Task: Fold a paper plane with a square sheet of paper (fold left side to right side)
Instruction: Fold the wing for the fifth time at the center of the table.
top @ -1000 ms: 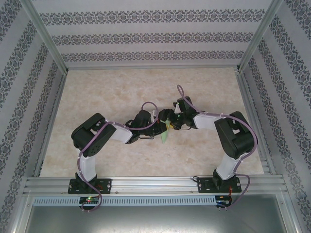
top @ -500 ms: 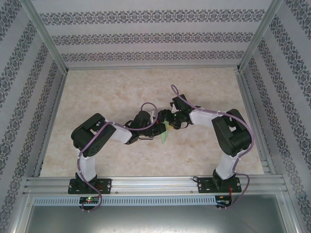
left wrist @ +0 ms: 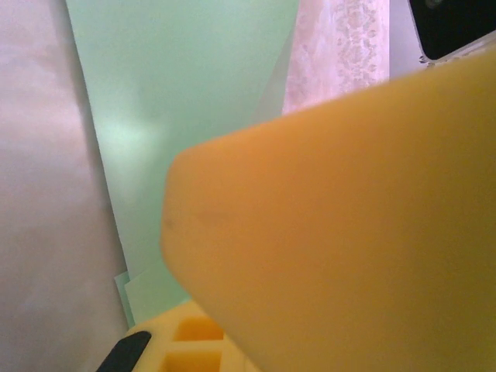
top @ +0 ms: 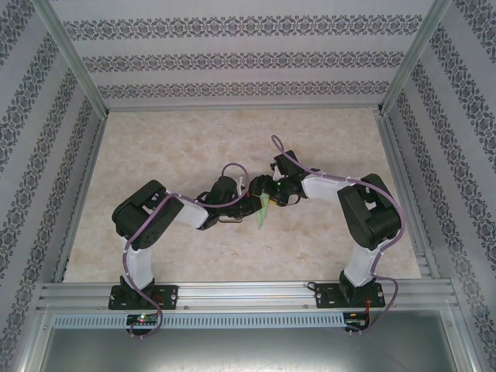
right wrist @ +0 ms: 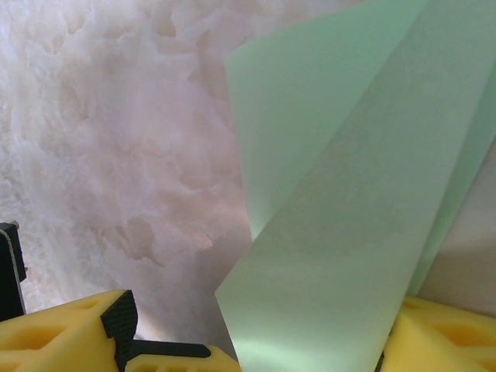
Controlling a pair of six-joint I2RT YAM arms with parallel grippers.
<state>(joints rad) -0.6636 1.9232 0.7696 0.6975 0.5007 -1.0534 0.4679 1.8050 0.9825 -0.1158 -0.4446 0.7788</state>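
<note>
Two grippers are shown meeting mid-frame in the top view, w/ the sheet of paper (top: 262, 215) seen just below them as a narrow pale-green sliver over the table (top: 170, 147). Vs. 1 s ago, the right gripper (top: 269, 191) has been turned slightly; the sliver is left approx. where it was. It is judged that the flap is being brought over, the crease not yet pressed flat.

Right wrist view: the sheet (right wrist: 325, 232) rises from lower centre to upper right, layers overlapping, btwn yellow fingers (right wrist: 70, 329) at both lower corners; it is not pinched.

Left wrist view: the sheet (left wrist: 186, 101) lies upper left behind a blurred yellow finger (left wrist: 333, 232); the opening cannot be told.
</note>
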